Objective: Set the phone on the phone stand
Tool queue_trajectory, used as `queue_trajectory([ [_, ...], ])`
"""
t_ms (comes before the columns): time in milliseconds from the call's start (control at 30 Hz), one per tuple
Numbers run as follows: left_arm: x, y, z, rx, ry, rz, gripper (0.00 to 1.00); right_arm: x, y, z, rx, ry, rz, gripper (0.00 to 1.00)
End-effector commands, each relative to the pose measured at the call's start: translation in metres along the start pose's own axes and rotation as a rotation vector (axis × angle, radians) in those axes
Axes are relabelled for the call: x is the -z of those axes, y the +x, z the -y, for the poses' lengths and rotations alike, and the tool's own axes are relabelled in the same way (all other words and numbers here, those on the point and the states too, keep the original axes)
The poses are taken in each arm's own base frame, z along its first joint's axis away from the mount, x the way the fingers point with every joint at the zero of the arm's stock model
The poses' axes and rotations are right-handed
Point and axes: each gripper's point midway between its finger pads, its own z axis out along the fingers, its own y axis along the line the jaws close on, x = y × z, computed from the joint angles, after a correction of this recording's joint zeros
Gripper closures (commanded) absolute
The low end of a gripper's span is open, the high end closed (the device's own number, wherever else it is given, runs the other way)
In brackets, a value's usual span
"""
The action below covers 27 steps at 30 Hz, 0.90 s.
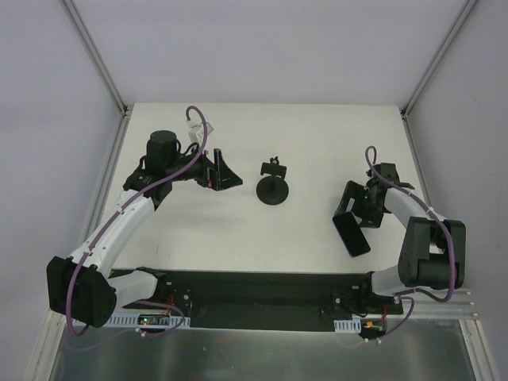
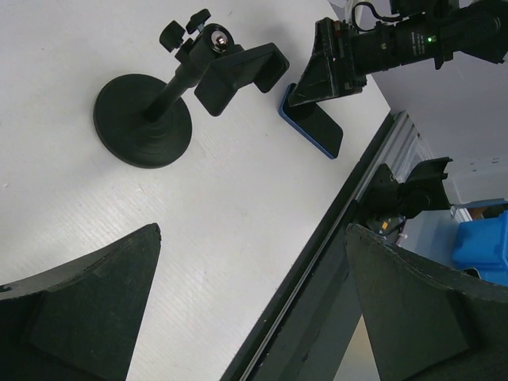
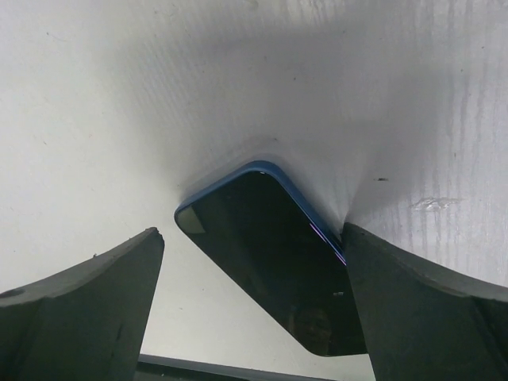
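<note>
Between the wide-apart fingers of the right gripper (image 3: 252, 232), the phone (image 3: 266, 266) lies flat on the table (image 3: 238, 79), skewed and crowding one finger, so the grip should be squared and centred across its long edges before closing; the left gripper (image 2: 252, 238), also spread, holds nothing.

No text, label, brand, number or sign can be read on anything in these three views.

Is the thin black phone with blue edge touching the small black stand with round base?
Apart. The top view shows bare white table between the thin black phone and the black round-based stand.
</note>
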Motion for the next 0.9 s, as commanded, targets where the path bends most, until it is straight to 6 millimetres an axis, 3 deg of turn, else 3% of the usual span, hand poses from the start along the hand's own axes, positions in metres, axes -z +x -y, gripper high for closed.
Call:
queue_trajectory([
  [0,-0.003,-0.001,0.006,-0.053,0.028,0.011,0.01,0.006,0.015,-0.001,-0.019,0.033,-0.007,0.04],
  [267,-0.003,-0.002,0.008,-0.049,0.039,0.006,0.01,0.011,0.032,-0.005,0.018,0.098,0.000,0.04],
  [400,-0.003,-0.001,0.007,-0.058,0.036,0.007,0.01,0.013,0.040,0.008,0.103,0.231,-0.057,0.04],
  [800,-0.006,-0.002,0.003,-0.053,0.019,0.007,0.03,-0.008,0.061,0.002,0.261,0.346,-0.243,0.01],
  [867,-0.007,-0.004,0.004,-0.031,0.009,0.011,0.04,-0.013,0.064,-0.005,0.252,0.324,-0.248,0.05],
])
